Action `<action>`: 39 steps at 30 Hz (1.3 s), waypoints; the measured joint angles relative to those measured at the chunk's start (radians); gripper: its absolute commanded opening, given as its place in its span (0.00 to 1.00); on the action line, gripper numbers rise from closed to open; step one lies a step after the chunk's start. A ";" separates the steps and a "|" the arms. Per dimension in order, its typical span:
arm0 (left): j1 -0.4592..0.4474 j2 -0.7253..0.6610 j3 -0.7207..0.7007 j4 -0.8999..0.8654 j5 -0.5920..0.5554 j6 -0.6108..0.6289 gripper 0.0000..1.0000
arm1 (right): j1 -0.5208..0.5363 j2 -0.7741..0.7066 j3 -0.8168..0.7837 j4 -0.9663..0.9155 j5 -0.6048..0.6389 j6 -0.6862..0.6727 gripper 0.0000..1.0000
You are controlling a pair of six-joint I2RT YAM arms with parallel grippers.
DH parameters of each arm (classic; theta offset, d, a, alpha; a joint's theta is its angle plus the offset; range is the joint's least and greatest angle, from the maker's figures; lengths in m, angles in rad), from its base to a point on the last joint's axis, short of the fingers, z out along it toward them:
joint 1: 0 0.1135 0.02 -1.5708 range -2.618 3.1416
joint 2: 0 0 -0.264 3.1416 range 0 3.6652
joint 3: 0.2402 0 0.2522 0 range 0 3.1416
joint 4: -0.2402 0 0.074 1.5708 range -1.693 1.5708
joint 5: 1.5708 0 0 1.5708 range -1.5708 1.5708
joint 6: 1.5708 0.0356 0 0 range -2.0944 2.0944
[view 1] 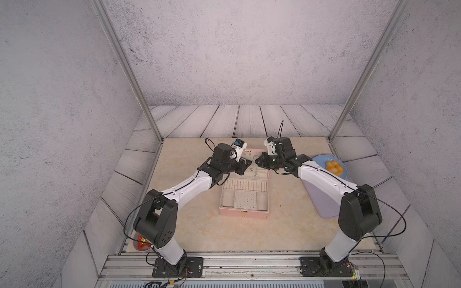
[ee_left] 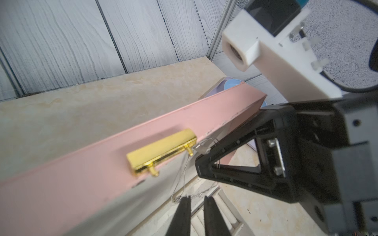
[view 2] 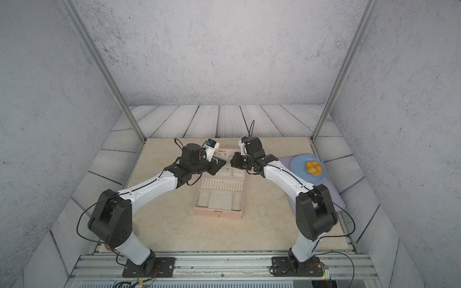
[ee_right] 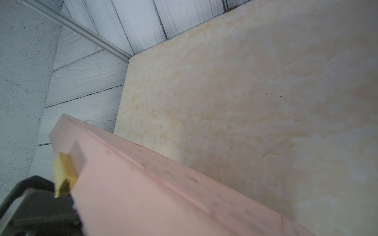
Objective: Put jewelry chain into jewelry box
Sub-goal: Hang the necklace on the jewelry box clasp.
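The pale pink jewelry box (view 1: 243,215) (view 2: 218,214) lies open mid-table with its lid (ee_left: 81,179) (ee_right: 143,194) upright at the back and a gold clasp (ee_left: 161,152) on the lid's edge. Both grippers meet in front of the lid. My right gripper (view 1: 257,160) (view 2: 231,159) (ee_left: 204,161) is shut on the jewelry chain (view 1: 255,166) (view 2: 230,169) (ee_left: 184,175), which hangs from its tip above the cream tray. My left gripper (view 1: 249,163) (ee_left: 196,201) stands narrowly open, its tips right beside the chain's lower end. The right wrist view does not show its own jaws.
A blue plate (view 1: 321,160) with yellow-orange balls (view 1: 334,167) sits on a lilac mat (view 1: 321,199) at the right, partly under the right arm. A bowl with red packets (view 1: 141,243) sits at the front left, behind the left arm's base. Metal frame posts stand at the table's back corners.
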 measured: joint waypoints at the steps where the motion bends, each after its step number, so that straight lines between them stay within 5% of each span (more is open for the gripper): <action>1: 0.000 0.000 0.000 0.000 0.000 0.000 0.18 | 0.000 0.000 0.000 0.005 -0.005 -0.002 0.00; 6: 0.000 0.000 0.000 0.000 0.000 0.000 0.19 | -0.001 0.000 -0.005 0.017 -0.027 -0.013 0.19; 12: 0.000 0.000 0.000 0.000 0.001 0.000 0.19 | -0.002 0.000 -0.023 0.030 -0.026 -0.024 0.25; 18: 0.000 0.000 0.000 0.000 0.012 0.001 0.22 | 0.000 -0.011 -0.043 0.032 -0.025 -0.045 0.41; 26: 0.000 -0.036 -0.087 0.047 0.034 0.013 0.33 | -0.003 -0.177 -0.098 -0.066 0.011 -0.150 0.70; 33: 0.000 -0.140 -0.238 0.135 0.007 0.030 0.36 | -0.004 -0.337 -0.116 -0.078 0.010 -0.435 0.75; 39: 0.000 -0.149 -0.323 0.180 -0.013 0.029 0.36 | -0.003 -0.245 -0.064 -0.047 0.028 -0.844 0.76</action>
